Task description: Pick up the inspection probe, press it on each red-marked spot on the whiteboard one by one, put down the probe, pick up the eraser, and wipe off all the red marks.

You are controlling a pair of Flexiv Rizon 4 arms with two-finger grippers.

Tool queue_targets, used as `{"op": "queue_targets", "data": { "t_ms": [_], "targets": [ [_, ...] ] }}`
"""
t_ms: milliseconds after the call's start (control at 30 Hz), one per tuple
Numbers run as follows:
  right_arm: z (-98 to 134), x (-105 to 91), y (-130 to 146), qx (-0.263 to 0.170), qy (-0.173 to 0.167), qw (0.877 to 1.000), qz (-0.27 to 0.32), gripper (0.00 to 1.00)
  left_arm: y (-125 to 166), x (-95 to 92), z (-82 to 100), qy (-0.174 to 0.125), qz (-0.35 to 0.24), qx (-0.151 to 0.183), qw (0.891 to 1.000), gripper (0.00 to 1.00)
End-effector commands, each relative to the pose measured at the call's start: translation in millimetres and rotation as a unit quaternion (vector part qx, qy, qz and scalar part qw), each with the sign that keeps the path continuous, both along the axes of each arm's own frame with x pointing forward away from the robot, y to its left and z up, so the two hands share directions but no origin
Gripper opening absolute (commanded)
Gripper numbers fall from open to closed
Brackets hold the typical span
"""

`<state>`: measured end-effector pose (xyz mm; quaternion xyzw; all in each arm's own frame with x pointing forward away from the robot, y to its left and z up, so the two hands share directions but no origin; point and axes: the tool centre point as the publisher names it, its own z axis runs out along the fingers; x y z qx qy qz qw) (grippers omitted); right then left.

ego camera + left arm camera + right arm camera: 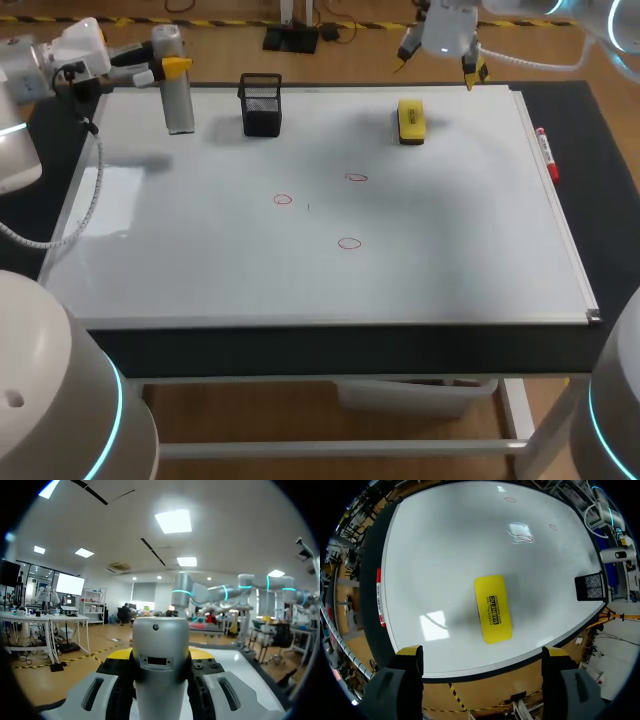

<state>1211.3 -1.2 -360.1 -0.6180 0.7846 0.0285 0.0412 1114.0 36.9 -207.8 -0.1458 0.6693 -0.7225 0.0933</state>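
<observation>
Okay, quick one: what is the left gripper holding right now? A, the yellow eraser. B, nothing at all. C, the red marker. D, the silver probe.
D: in the left wrist view the left gripper has a finger on each side of the silver probe, while the yellow eraser lies untouched on the whiteboard.

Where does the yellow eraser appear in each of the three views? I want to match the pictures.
Head view: the yellow eraser lies on the whiteboard near its far edge, right of the black mesh holder.
Left wrist view: not in it.
Right wrist view: it lies on the whiteboard ahead of the right gripper.
Shared landmark: the inspection probe, in all three views.
</observation>
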Motion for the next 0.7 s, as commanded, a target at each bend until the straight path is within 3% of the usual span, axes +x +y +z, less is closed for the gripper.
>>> {"op": "queue_targets", "data": {
  "t_ms": [33, 267, 300, 367, 467, 700],
  "targets": [
    [3.7, 0.2, 0.7, -0.006, 0.002, 1.0, 0.001, 1.0, -1.0, -1.2, 1.0, -0.001, 0.002, 0.0, 1.0, 0.0],
    [3.7, 0.2, 0.7, -0.006, 0.002, 1.0, 0.001, 1.0, -1.0, -1.2, 1.0, -0.001, 0.002, 0.0, 1.0, 0.0],
    [-2.6, 1.7, 3.2, 0.038, 0.012, 0.999, 0.029, 1.0, -1.0, -1.2, 1.0, -0.001, 0.002, 0.0, 1.0, 0.0],
    [-8.8, 0.1, 14.4, 0.005, 0.021, 0.998, 0.062, 1.0, -1.0, -1.2, 1.0, -0.001, 0.002, 0.0, 1.0, 0.0],
    [-17.7, -4.1, 28.5, -0.011, 0.04, 0.995, 0.092, 1.0, -1.0, -1.2, 1.0, -0.001, 0.002, 0.0, 1.0, 0.0],
    [-34.2, -11.4, 39.8, -0.011, 0.061, 0.99, 0.127, 1.0, -1.0, -1.2, 1.0, -0.001, 0.002, 0.0, 1.0, 0.0]
  ]
}}
